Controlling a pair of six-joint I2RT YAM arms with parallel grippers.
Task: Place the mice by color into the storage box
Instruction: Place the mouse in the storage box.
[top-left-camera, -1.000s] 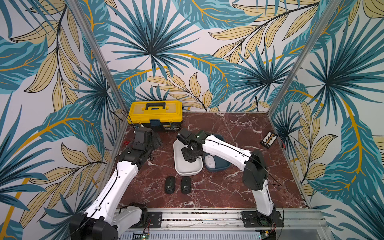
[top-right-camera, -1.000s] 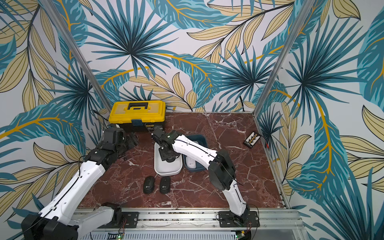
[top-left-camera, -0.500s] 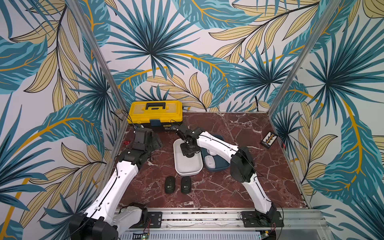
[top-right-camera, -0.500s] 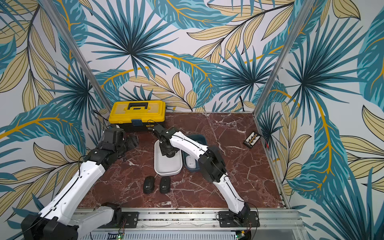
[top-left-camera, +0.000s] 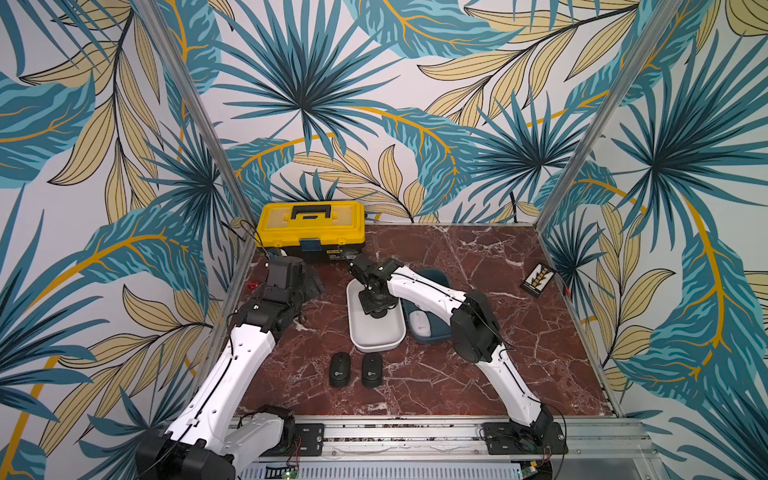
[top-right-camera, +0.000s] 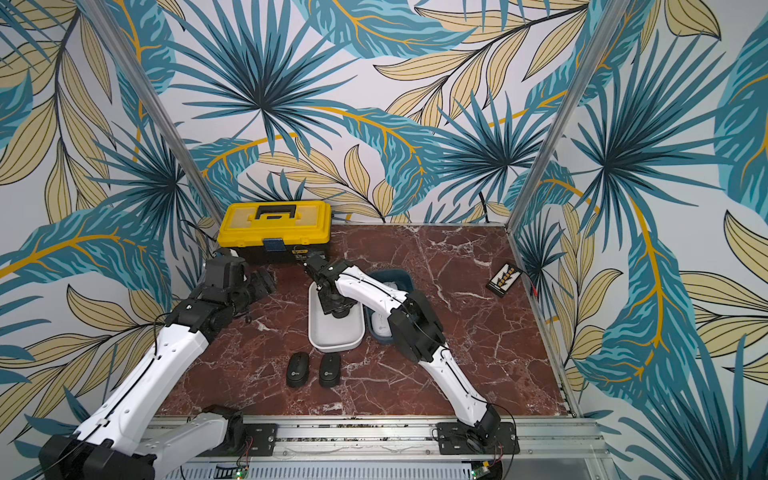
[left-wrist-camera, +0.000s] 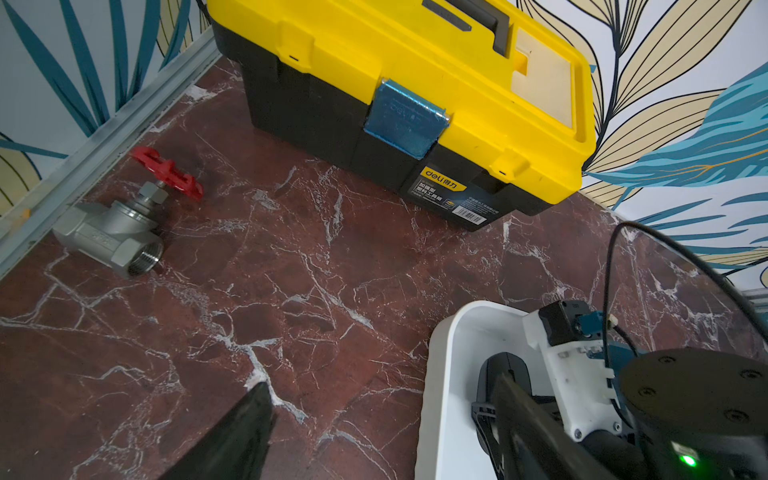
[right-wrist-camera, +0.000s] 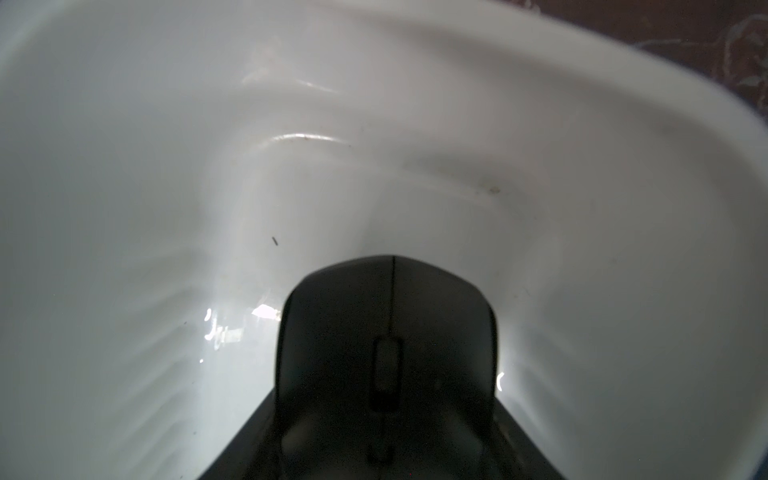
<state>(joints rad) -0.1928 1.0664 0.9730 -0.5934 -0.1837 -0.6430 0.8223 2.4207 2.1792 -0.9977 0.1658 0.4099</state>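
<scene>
Fingers (right-wrist-camera: 245, 457) of the right gripper (top-left-camera: 377, 311) are clenched on a black mouse (right-wrist-camera: 386, 353), held low in the far half of the white bin (top-left-camera: 374, 345) mid-worktop. Whether it touches the bin floor I can't tell. Over the last second the elbow has swung in toward the bins while the gripper came down, so a release looks close. Left gripper (left-wrist-camera: 381, 382), near the far left corner, has eased its fingers wider and holds nothing. Two more black mice (top-left-camera: 340, 370) wait by the front edge. One white mouse (top-left-camera: 419, 326) lies in the teal bin (top-left-camera: 432, 276), and a second seems half hidden behind the arm
</scene>
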